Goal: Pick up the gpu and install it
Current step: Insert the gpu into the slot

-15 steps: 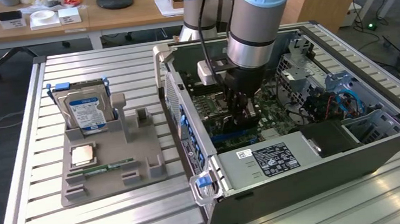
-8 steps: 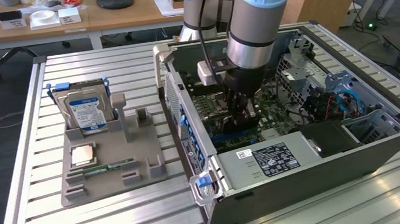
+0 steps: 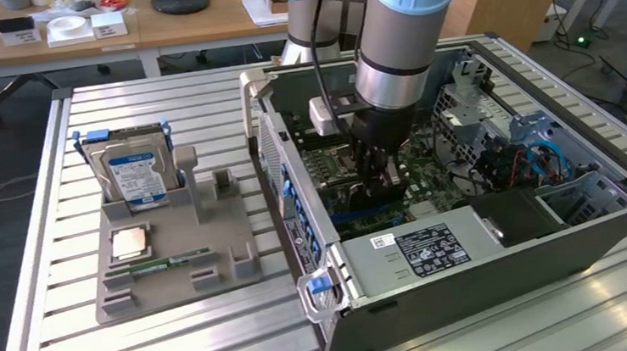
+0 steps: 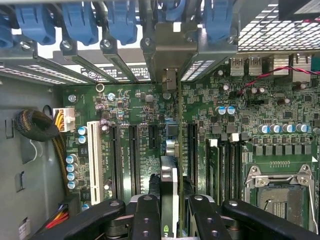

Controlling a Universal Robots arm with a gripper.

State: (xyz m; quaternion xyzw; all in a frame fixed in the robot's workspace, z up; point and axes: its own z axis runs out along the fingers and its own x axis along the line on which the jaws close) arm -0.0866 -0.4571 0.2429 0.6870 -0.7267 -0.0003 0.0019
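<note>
Wrist view: one gripper [image 4: 170, 212] clamps one gpu [image 4: 169, 182] edge-on above the motherboard [image 4: 130, 107]. One case [image 3: 468, 251] and one hard drive [image 3: 137, 174] sit on the slatted table [image 3: 192, 343]; desks [image 3: 53, 47] stand behind.

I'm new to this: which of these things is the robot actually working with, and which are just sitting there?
In use: gpu, clamped edge-on in the gripper; motherboard; open computer case.
Lying about: hard drive, processor chip, RAM stick, all on the grey holder tray.

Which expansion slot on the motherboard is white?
The long white plastic slot, nearest the grey case wall; the other slots are black.
</note>
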